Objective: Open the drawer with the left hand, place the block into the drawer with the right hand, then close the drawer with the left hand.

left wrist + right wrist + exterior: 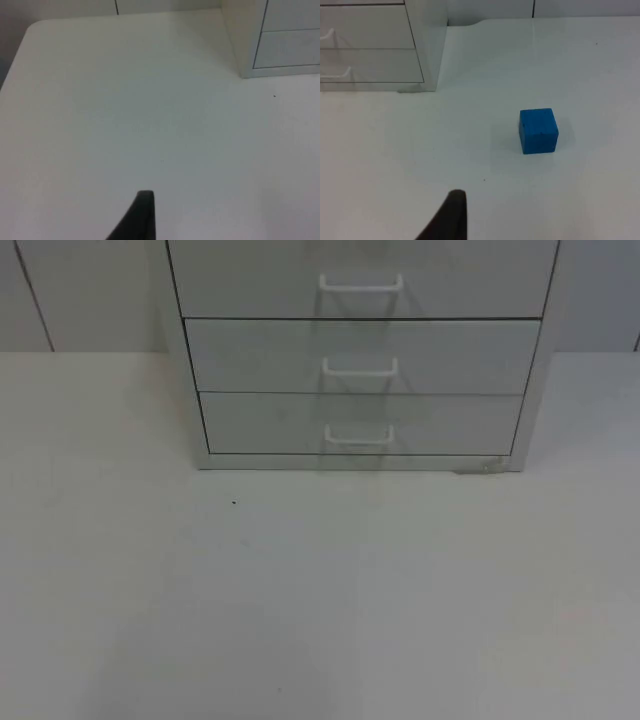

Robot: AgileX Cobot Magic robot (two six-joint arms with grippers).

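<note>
The place looked like a lab or test room set up for robot work, not a home. A plain white table (320, 590) ran back to a grey partition wall (80, 290), and on it stood a small pale drawer cabinet (365, 360) with three shut drawers and white loop handles, with a single blue block (538, 130) lying on the bare top nearby. The black fingertip (142, 217) of a robot arm hung above the table.
</note>
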